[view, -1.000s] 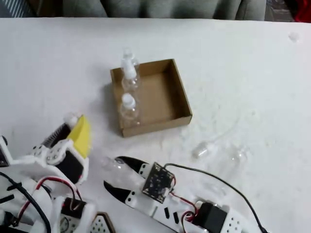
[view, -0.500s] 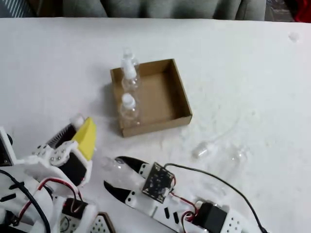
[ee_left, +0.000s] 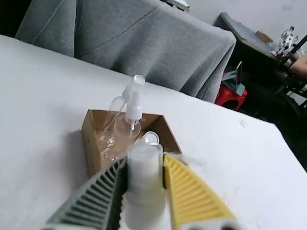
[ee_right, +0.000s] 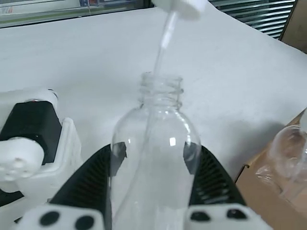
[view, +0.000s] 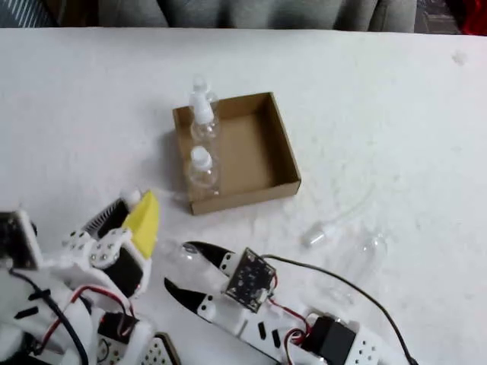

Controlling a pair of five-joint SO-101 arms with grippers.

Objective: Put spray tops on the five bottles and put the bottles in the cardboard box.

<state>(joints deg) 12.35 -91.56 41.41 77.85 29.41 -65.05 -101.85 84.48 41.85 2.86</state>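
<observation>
Both pincers loaded, spray top meeting bottle

The left pincer [ee_left: 144,164] is clamped on a white spray top [ee_left: 143,184], grey finger on one side and yellow on the other. The right pincer [ee_right: 156,154] grips a clear bottle [ee_right: 153,122] between its black fingers, neck pointing out past the tips. In the right wrist view the top's thin tube slants down to that open neck (whether it is fully inside is hard to tell). Beyond both pincers' fingertips on the tabletop [view: 396,106] sits the cardboard box [view: 251,152], with capped bottles [view: 202,169] standing along one wall. Off the right pincer's outer side, away from the left pincer, lie a loose spray top [view: 314,234] and a bare bottle [view: 367,252].
</observation>
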